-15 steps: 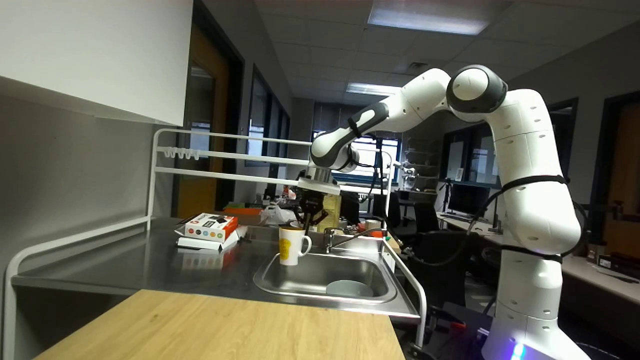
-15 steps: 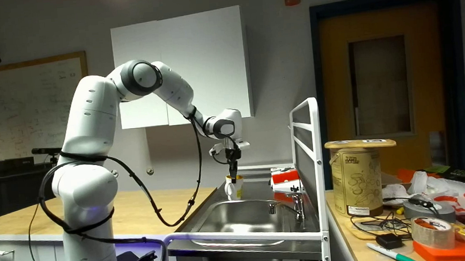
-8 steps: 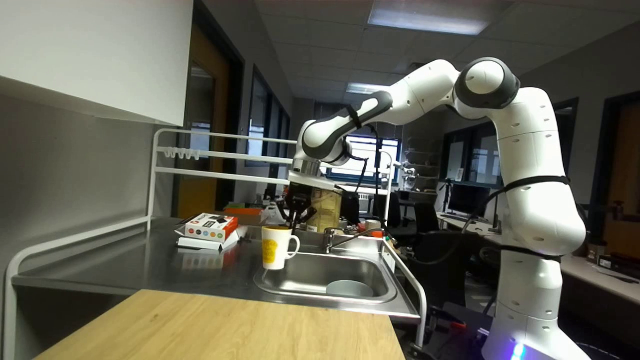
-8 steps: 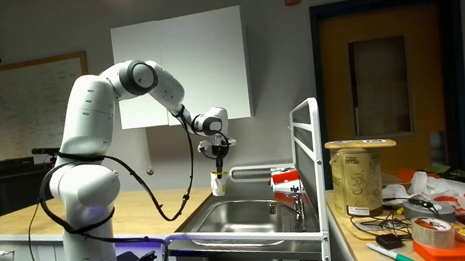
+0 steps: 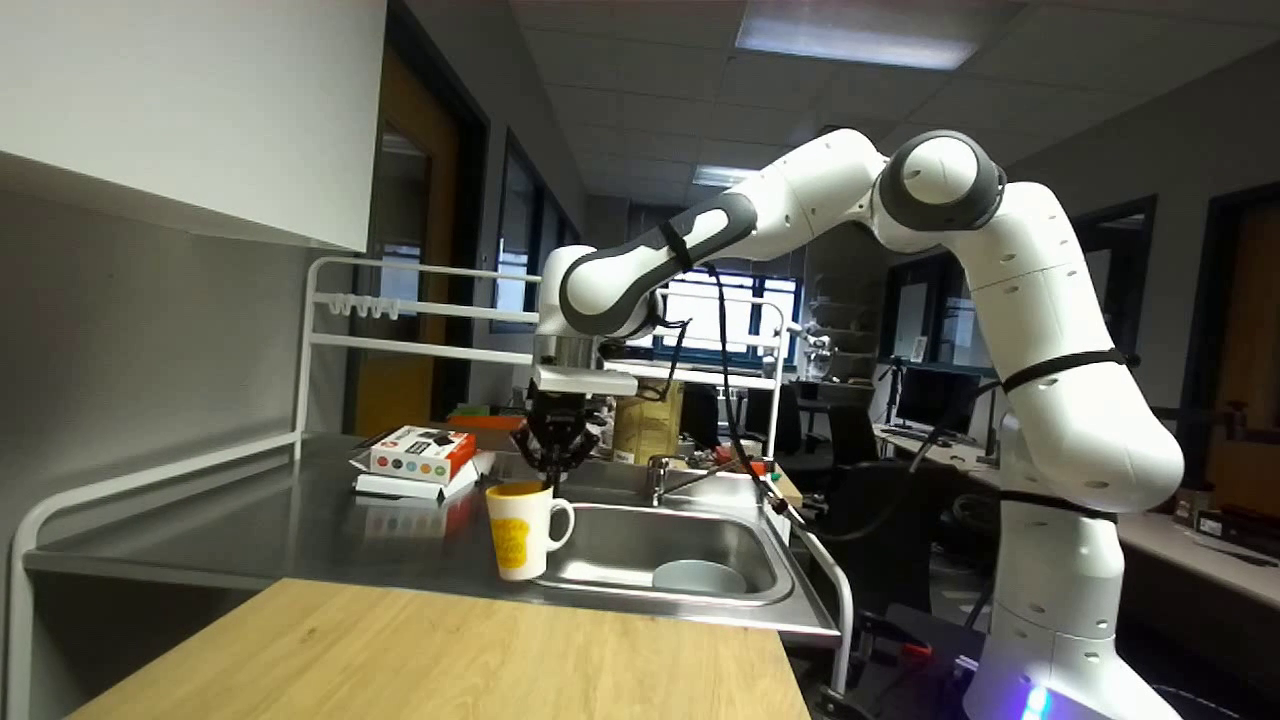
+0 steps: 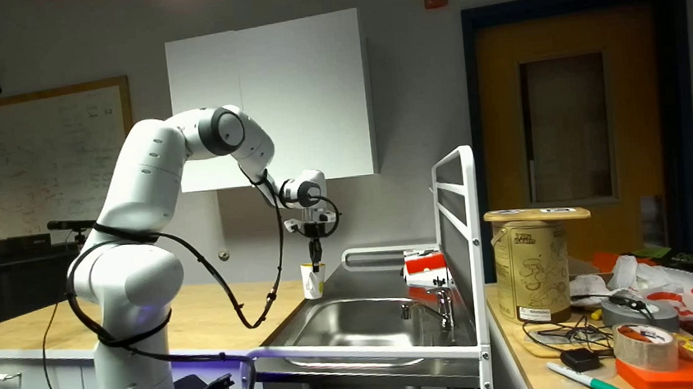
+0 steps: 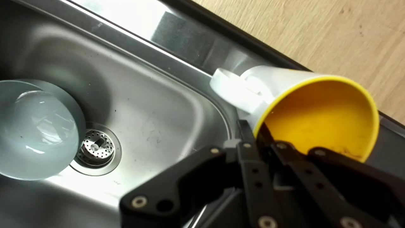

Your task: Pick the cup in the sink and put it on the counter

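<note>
Lower and farther out from the sink than half a second ago, the yellow-lined cup is just past the sink's corner, and the jaws have come with it. They are drawn together on the cup's wall, one side inside the rim and the other outside. Under the cup, the wrist view shows the strip of steel surface between the sink and a wooden surface; whether the base touches it cannot be told. This shift means the cup is out of the sink, so the lift looks finished and the placing under way, the steel surface presumably being its goal. Releasing so near the sink's edge could tip the cup; a little more travel seems prudent. Farther back, a pale bowl rests in the sink, the faucet stands on the sink's far side, and a red-and-white box lies beyond the sink's end.
</note>
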Available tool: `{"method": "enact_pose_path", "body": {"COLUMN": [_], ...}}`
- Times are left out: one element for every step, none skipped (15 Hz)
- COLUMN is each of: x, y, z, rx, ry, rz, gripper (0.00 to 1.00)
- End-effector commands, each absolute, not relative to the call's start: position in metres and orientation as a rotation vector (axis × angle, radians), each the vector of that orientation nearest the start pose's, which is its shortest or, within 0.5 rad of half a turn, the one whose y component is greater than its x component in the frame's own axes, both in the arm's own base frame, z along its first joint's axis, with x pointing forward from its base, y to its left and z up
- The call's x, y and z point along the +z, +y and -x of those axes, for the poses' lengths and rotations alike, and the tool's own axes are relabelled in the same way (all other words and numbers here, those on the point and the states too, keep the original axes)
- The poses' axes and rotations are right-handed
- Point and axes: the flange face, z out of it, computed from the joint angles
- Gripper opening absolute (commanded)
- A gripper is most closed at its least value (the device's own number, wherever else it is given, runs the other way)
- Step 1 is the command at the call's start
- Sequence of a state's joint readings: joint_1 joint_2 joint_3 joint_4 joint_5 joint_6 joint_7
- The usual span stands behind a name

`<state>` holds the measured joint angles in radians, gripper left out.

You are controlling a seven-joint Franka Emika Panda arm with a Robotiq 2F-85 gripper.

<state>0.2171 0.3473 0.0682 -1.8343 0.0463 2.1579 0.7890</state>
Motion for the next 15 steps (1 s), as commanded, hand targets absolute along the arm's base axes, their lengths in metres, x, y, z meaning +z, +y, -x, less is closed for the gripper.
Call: {"method": "enact_pose_path", "body": {"x": [0.32,0.312,0.313,0.316,0.315,0.316,0.317,0.318,0.318,0.319,0.319,0.319,0.319,0.319,0.319], "y": [0.194,0.197,0.197,0.198,0.197,0.196,0.195,0.193,0.191,0.189,0.187,0.186,0.185,0.184,0.183], "z": [-0.634,-0.639,-0.645,-0.65,-0.654,-0.658,-0.661,-0.665,-0.668,-0.669,-0.671,-0.672,-0.673,-0.674,-0.674], "rx": [0.128,0.142,0.145,0.151,0.156,0.158,0.156,0.153,0.146,0.147,0.142,0.138,0.133,0.126,0.125], "ry": [0.745,0.737,0.729,0.724,0.721,0.722,0.721,0.726,0.729,0.731,0.732,0.732,0.731,0.733,0.731], "rz": [3.063,3.077,3.085,3.085,3.087,3.087,3.084,3.082,3.079,3.076,3.074,3.075,3.074,3.074,3.074], "gripper": [0.04,0.04,0.04,0.04,0.04,0.04,0.04,0.04,0.04,0.04,0.04,0.04,0.04,0.04,0.04]}}
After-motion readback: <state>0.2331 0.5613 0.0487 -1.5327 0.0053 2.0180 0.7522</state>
